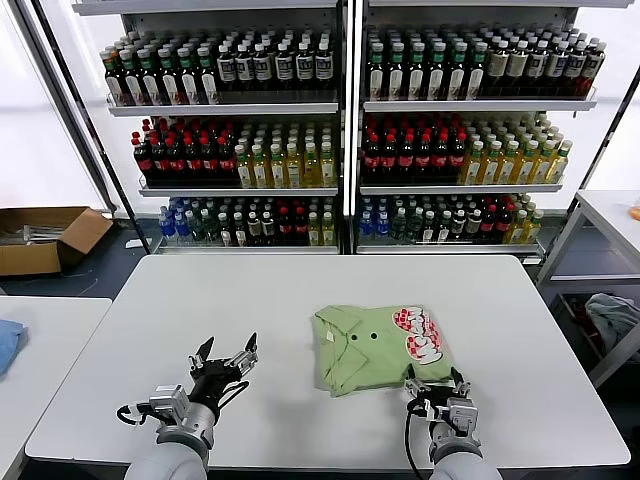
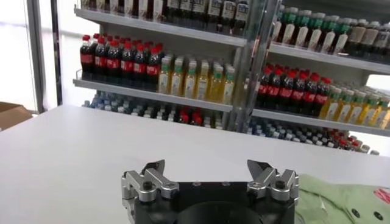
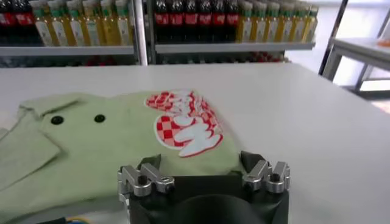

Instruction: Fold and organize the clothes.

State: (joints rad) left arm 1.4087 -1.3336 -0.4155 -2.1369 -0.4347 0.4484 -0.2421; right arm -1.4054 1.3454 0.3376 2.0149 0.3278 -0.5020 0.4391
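A light green polo shirt (image 1: 375, 348) lies folded in a compact rectangle on the white table (image 1: 250, 300), right of centre, collar and two dark buttons to the left, red-and-white graphic (image 1: 418, 334) to the right. In the right wrist view the shirt (image 3: 116, 146) fills the near table. My right gripper (image 1: 437, 387) is open and empty at the shirt's near edge, its fingertips (image 3: 149, 162) just over the cloth. My left gripper (image 1: 226, 358) is open and empty above bare table, left of the shirt; in the left wrist view (image 2: 207, 167) the shirt's edge (image 2: 341, 198) shows to one side.
Shelves of bottled drinks (image 1: 340, 130) stand behind the table. A cardboard box (image 1: 45, 238) sits on the floor at the far left. A second table (image 1: 40, 340) with a blue cloth (image 1: 8, 340) adjoins on the left, another table (image 1: 610, 215) on the right.
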